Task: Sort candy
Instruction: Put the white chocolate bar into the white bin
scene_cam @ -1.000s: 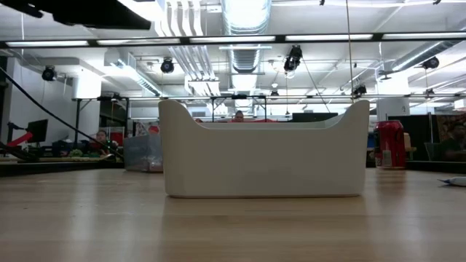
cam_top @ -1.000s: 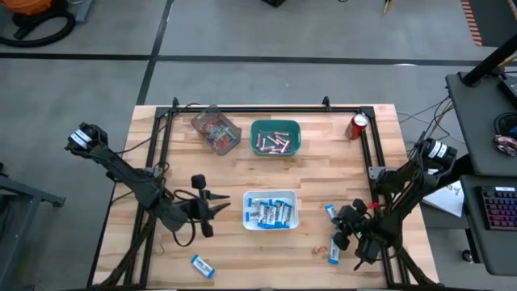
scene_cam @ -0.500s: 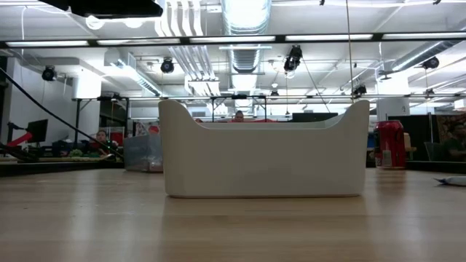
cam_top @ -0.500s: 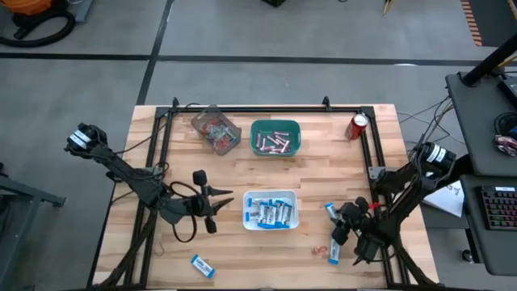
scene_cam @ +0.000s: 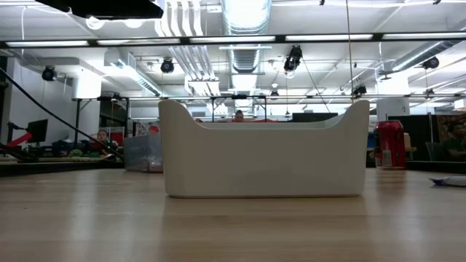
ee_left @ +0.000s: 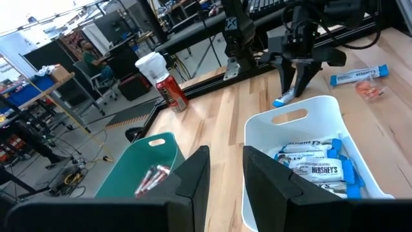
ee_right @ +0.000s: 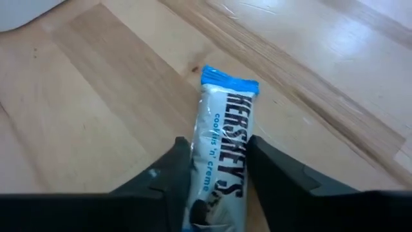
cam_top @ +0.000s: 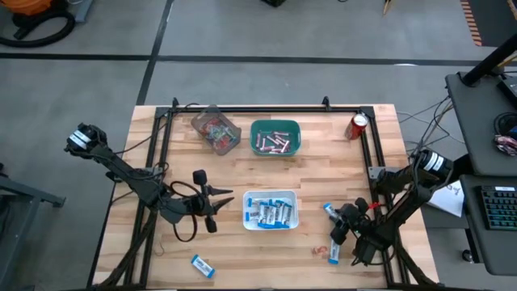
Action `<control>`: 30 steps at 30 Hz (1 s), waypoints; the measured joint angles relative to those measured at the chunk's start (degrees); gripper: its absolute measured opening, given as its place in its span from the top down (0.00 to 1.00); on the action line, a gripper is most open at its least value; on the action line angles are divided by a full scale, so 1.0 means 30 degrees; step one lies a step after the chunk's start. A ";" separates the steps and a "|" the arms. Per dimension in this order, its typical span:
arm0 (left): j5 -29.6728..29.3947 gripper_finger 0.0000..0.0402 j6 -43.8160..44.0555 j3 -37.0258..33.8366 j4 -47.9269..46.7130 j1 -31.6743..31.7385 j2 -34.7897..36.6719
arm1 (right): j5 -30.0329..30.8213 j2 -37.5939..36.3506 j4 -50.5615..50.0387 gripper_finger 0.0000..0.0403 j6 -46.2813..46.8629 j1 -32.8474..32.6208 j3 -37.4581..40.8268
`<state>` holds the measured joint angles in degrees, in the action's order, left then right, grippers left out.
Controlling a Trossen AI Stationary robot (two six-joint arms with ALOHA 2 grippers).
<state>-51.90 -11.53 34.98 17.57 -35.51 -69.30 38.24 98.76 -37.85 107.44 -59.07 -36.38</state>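
While my right gripper (ee_right: 215, 171) stands low over the table (cam_top: 323, 174), its fingers straddle a blue-and-white packet (ee_right: 224, 138) lying flat between them, not visibly clamped. My left gripper (ee_left: 225, 177), holding nothing, hovers facing the white bin (ee_left: 302, 119) of packets.

The wooden table (cam_top: 315, 170) stands on a grey concrete floor (cam_top: 242, 73) crossed by dark seams. Overhead run long strip lights (scene_cam: 328, 38) and a pale round duct (scene_cam: 245, 18) (the ceiling is open, all pipes and rails). Off beside the table sits a dark desk (cam_top: 485, 121) with a keyboard (cam_top: 497, 206). Farther back, a person (scene_cam: 100, 136) sits among workbenches.
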 joint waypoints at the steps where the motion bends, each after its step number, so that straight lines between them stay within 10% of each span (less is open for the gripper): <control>1: 0.0002 0.81 0.0000 0.0000 -0.0018 0.0000 0.0000 | 0.0072 0.0008 0.0036 0.69 0.0049 0.0000 0.0007; 9: 0.0007 0.81 -0.0058 0.0000 -0.0018 0.0022 -0.0007 | 0.1860 -0.1432 -0.0068 0.92 0.0225 0.0029 0.0038; 30: 0.0036 0.81 0.0087 0.0000 0.0004 0.0036 -0.0217 | 0.3339 -0.5154 -0.1703 0.97 -0.2251 0.0080 0.0000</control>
<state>-51.79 -11.27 34.98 17.58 -35.40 -69.95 48.25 83.29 -42.96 100.68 -58.83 -36.38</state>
